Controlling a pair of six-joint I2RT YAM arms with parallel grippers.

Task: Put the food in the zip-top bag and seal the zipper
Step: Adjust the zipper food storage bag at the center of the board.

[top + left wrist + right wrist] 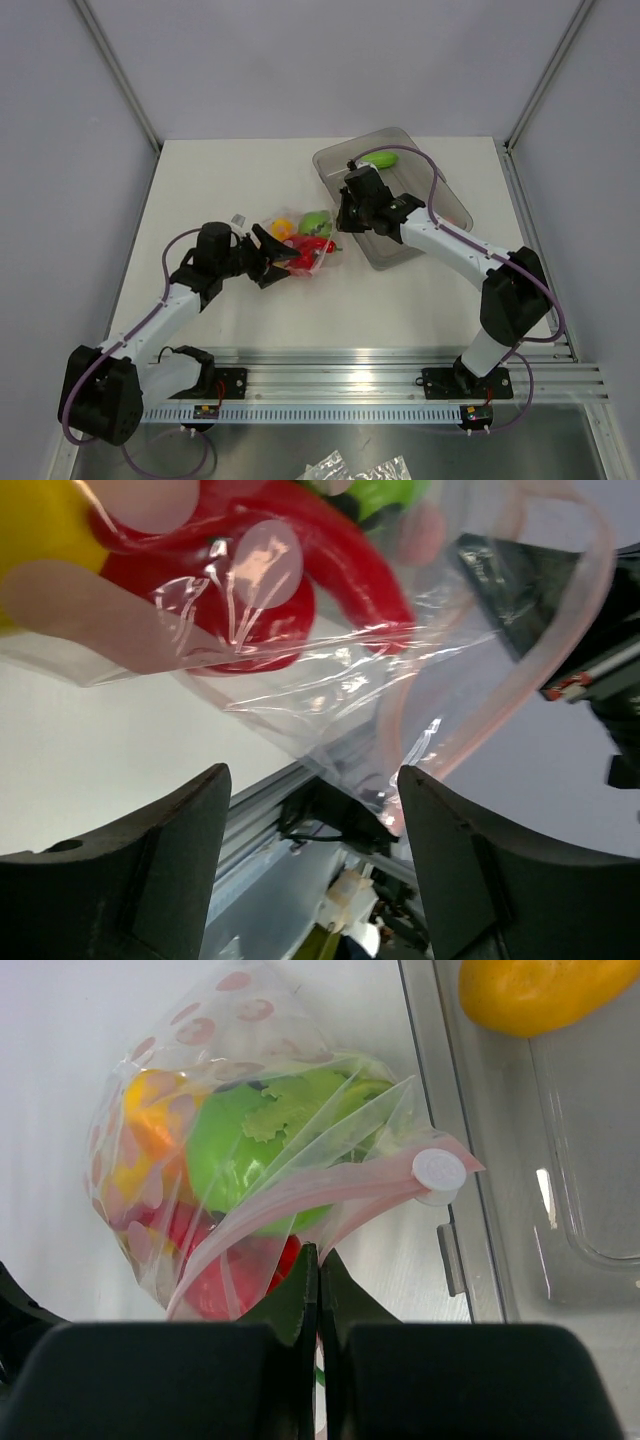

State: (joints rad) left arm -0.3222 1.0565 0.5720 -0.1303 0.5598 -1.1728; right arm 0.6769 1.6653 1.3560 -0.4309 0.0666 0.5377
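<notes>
The zip-top bag [300,240] lies mid-table, its mouth gaping, and holds several pieces of food: green [235,1150], orange-yellow [145,1125] and red [225,1280]. Its pink zipper [330,1185] has a white round slider [438,1172] at the right end. My right gripper [319,1252] is shut on the bag's lower mouth edge, at the bag's right side [345,222]. My left gripper [283,262] is open at the bag's left; the bag's clear plastic [330,710] hangs just ahead of its spread fingers [312,777]. Red food [250,580] shows through the plastic.
A grey translucent tray [455,205] stands at the back right, next to the bag, with one yellow-green toy fruit [380,158] in its far end; an orange-yellow one shows in the right wrist view [540,990]. An aluminium rail [380,365] runs along the near table edge.
</notes>
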